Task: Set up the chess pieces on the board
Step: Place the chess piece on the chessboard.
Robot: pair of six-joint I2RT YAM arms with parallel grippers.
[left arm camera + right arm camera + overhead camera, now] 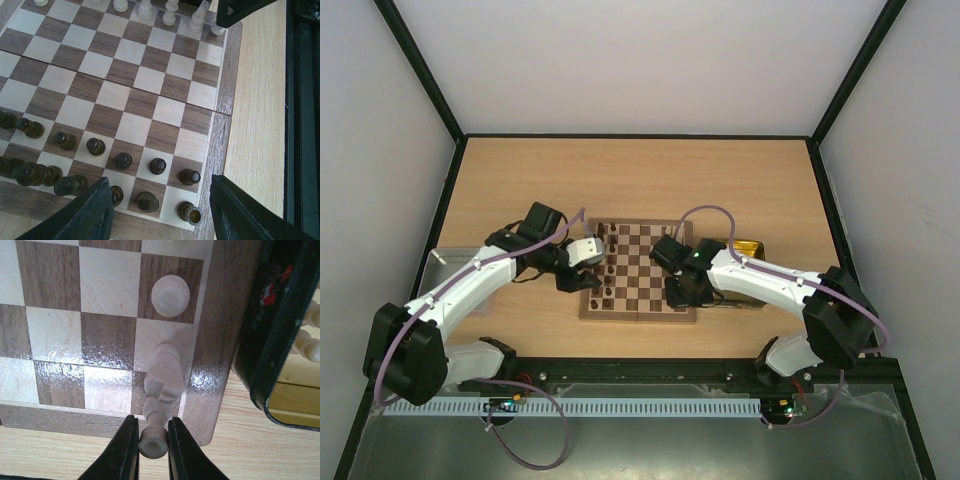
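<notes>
The right gripper (152, 447) is clamped on the head of a pale cream piece (164, 375), perhaps a knight, though the steep angle blurs its shape. Its base sits over the edge row of the board (107, 337), near the corner and just beside a round-topped pale piece (170, 295). The left gripper (160, 187) stands open and empty above the dark pieces (123, 160). White's back row looks to be in hand. The next move calls for seating the piece upright and centred, then letting go.

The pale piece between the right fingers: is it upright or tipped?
Upright. The piece stands at the board's corner, top between the fingers; the pawn beside it shows only its round top.
</notes>
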